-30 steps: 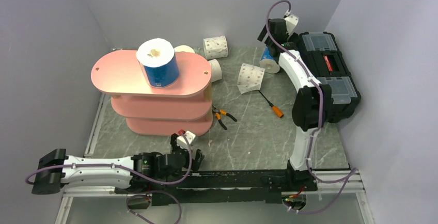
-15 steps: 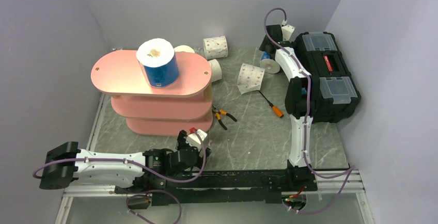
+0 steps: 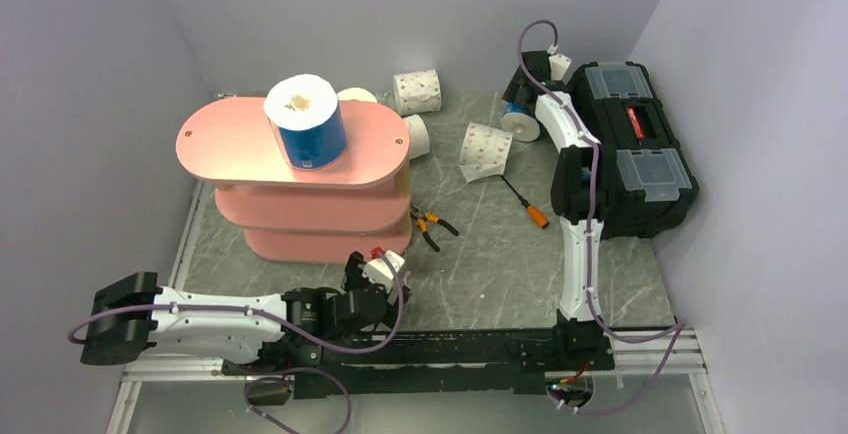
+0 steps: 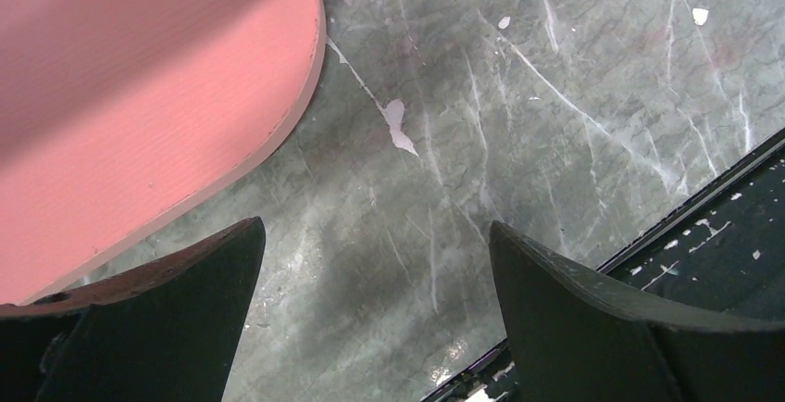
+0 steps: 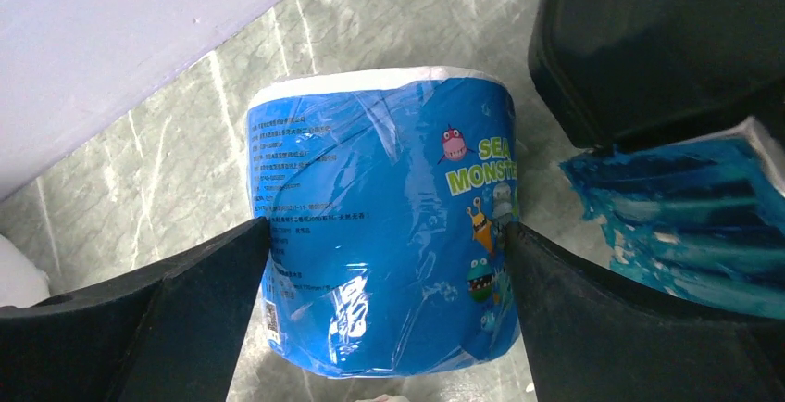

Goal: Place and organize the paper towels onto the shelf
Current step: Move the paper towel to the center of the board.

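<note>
A: Blue-wrapped paper towel roll point(image 5: 384, 235): where is it against the right claw point(image 5: 386, 228)?

B: Straight between its fingers. The right claw is spread wide, with one black finger point(image 5: 185, 309) on each side of the roll. The roll lies on its side on the marbled tabletop point(image 5: 139, 189). Whether the pads press the wrapper, I cannot tell.

A: What differs from a second ago?

B: The right arm stood higher then, with the claw above the roll. It has come down around it, close beside the black toolbox point(image 3: 640, 149). The left claw point(image 4: 375, 235) has shifted only slightly rightward, still in front of the near end of the pink shelf point(image 4: 139, 96). It is also spread, with only bare tabletop between its fingers and the shelf's bottom board just beyond its left finger.

A: And the roll's look?

B: Glossy blue film with cartoon monsters and yellow lettering, and white paper showing at one end. A crumpled blue wrapper point(image 5: 676, 226) lies beyond the claw's right finger.

A: The other rolls?

B: A second blue-wrapped roll point(image 3: 305, 122) stands upright on the shelf's top board. Two pink-speckled rolls point(image 3: 485, 148) lie on the table between the shelf and the right claw.
</note>
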Controlling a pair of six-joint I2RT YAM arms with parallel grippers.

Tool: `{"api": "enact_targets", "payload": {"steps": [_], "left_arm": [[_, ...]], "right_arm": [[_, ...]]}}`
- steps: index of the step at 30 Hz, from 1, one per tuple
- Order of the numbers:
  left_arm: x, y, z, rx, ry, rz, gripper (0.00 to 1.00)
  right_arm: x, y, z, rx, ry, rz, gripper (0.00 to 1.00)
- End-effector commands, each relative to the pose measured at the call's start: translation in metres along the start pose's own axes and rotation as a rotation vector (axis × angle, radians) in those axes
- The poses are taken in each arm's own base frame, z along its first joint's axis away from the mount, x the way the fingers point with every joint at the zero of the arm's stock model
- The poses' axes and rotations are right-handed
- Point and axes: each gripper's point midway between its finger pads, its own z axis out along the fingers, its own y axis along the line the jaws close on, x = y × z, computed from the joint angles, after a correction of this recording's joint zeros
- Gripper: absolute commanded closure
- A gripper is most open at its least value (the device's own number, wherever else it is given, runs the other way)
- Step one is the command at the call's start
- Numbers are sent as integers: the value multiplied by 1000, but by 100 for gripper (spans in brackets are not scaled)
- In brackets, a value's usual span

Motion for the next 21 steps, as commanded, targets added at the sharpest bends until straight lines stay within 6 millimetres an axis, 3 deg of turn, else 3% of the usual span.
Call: {"api": "enact_targets", "payload": {"steps": [1,6,21], "left_arm": [[-22,-7,0,-1,-52,-16,2],[-22,-9,1,5,-50,-15,2],[-17,-8,-7,51,-64,-81,3]], "right_arm": [[16,-2,10,-34,71,-16,3],[27,-7,1,-57,68,-21,15],[77,-9,-66,-74,13,-75,19]]}}
